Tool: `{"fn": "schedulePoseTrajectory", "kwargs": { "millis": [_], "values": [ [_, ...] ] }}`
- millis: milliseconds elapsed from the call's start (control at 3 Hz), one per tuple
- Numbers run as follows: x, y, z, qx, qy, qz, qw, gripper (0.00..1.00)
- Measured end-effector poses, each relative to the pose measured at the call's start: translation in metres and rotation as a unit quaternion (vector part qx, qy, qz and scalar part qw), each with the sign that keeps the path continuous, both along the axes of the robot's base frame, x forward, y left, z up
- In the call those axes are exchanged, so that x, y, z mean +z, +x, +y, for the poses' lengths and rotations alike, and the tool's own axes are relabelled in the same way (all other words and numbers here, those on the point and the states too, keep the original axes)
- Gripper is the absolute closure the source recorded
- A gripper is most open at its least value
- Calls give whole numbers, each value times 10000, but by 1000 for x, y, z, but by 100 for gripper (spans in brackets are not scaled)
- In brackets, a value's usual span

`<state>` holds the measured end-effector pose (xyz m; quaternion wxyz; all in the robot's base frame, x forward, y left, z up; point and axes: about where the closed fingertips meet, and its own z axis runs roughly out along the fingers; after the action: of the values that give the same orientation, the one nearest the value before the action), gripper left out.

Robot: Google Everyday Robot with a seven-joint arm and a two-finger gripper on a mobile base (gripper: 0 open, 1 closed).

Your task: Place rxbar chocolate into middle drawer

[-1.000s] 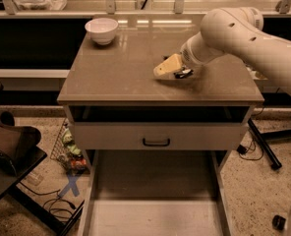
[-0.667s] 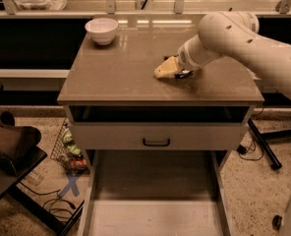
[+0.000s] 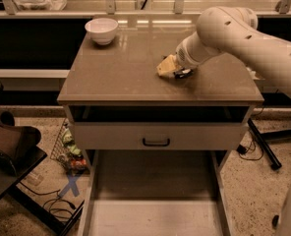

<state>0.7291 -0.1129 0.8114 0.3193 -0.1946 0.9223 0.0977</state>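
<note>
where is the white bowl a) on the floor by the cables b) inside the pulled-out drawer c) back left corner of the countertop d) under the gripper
c: the white bowl sits at the countertop's back left corner, apart from the gripper, which is low over the right side.

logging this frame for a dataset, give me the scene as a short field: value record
gripper: low on the cabinet top, right of centre
rxbar chocolate: dark sliver at the gripper, on the cabinet top, mostly hidden
middle drawer: pulled out below the cabinet top, towards the camera
white bowl: back left corner of the cabinet top
task status: bar not yet in the drawer
</note>
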Motion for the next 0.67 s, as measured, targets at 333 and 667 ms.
{"fn": "schedulePoseTrajectory", "kwargs": {
  "millis": [333, 667],
  "values": [
    [8, 0, 0, 0, 0, 0, 10000, 100],
    [8, 0, 0, 1, 1, 0, 10000, 100]
  ]
}}
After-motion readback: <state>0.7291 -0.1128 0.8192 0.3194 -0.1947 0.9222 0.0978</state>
